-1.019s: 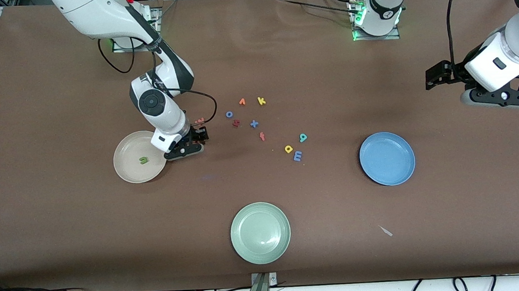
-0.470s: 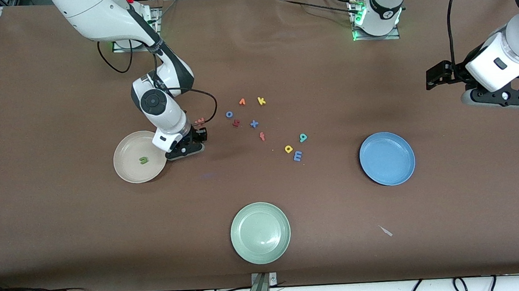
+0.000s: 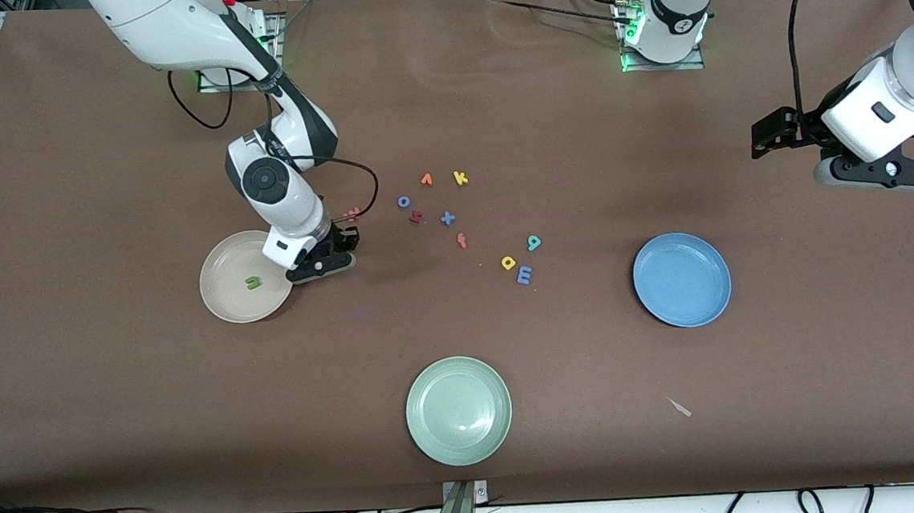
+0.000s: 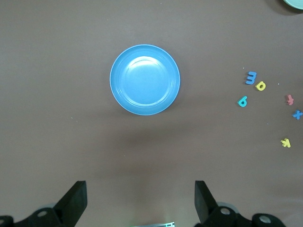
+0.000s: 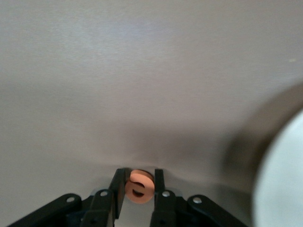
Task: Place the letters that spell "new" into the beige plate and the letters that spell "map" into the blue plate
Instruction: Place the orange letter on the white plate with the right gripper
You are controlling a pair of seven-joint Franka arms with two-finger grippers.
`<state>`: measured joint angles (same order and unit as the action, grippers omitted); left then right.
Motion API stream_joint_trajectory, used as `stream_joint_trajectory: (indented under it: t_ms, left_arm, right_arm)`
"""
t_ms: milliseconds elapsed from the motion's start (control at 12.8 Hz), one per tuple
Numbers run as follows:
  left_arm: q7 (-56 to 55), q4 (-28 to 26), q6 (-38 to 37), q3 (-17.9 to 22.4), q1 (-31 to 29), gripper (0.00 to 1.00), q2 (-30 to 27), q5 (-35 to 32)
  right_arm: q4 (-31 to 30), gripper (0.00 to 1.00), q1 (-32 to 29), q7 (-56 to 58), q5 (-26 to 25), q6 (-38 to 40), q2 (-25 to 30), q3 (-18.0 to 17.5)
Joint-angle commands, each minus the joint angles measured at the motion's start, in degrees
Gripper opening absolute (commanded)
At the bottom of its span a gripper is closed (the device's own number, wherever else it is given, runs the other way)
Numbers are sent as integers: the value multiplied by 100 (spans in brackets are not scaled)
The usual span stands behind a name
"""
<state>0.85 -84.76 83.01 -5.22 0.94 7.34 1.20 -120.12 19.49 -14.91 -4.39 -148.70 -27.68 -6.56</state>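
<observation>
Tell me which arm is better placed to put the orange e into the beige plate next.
The right arm. Its right gripper is shut on the orange e, right beside the beige plate. The left gripper waits open, high above the blue plate.

I count three round shallow plates: the cream-beige plate (image 3: 226, 297), the mid-blue plate (image 3: 681, 279) and the pale green plate (image 3: 458, 409). Of tiny foam letters (image 3: 508, 263) I count twelve. That is three orange, counting the orange e (image 5: 139, 185), three blue, two yellow, and one each green, teal, pinkish-red and dark red.

Beige plate (image 3: 223, 299), blue plate (image 3: 681, 279), pale green plate (image 3: 458, 411), orange e (image 5: 139, 185), brown table (image 3: 756, 388)
</observation>
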Motion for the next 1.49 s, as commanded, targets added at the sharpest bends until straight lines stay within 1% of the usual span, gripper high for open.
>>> stream_joint_trajectory:
  t_ms: [0, 78, 157, 235, 313, 392, 470, 549, 627, 705, 940, 1019, 1254, 1411]
  left_arm:
    - [-14, 100, -66, 4, 46, 100, 39, 30]
    - [-23, 100, -57, 4, 46, 100, 39, 30]
    - [-23, 100, -57, 4, 38, 100, 39, 30]
    - [-14, 100, -57, 13, 29, 100, 22, 47]
    - [-14, 100, -57, 30, -32, 100, 4, 56]
    - [-14, 100, -57, 30, -33, 100, 13, 56]
    - [-23, 100, -57, 22, 28, 100, 22, 48]
    - [-23, 100, -48, 13, 37, 100, 39, 39]
    - [-23, 100, -48, 13, 46, 100, 39, 39]
    - [-23, 100, -48, 13, 29, 100, 48, 47]
    - [-14, 100, -48, 21, 11, 100, 31, 47]
    - [-14, 100, -48, 21, -6, 100, 22, 39]
    - [-14, 100, -48, 21, 2, 100, 31, 39]
    - [-23, 100, -48, 13, 20, 100, 30, 39]
  right_arm:
    - [84, 23, -426, 924, -45, 953, 631, 58]
    - [93, 23, -620, 1364, -54, 1200, 763, 67]
    - [67, 23, -735, 1751, -54, 1281, 852, 137]
    - [6, 24, -779, 2016, -62, 1282, 887, 311]
    - [-134, 28, -789, 2062, -62, 1221, 888, 391]
    - [-231, 35, -789, 2036, -62, 1133, 896, 392]
    - [-310, 56, -789, 1967, -62, 1063, 905, 392]
    - [-319, 64, -789, 1844, -36, 1088, 931, 392]
    - [-328, 67, -780, 1617, -36, 1123, 958, 357]
    - [-337, 69, -780, 1266, -36, 1132, 984, 235]
    - [-390, 71, -762, -156, -71, 1071, 984, -476]
    - [-468, 72, -745, -483, -71, 932, 967, -617]
    - [-1091, 72, -622, -1134, -71, -121, 879, -776]
    - [-1172, 72, -360, -1530, -71, -361, 774, -786]
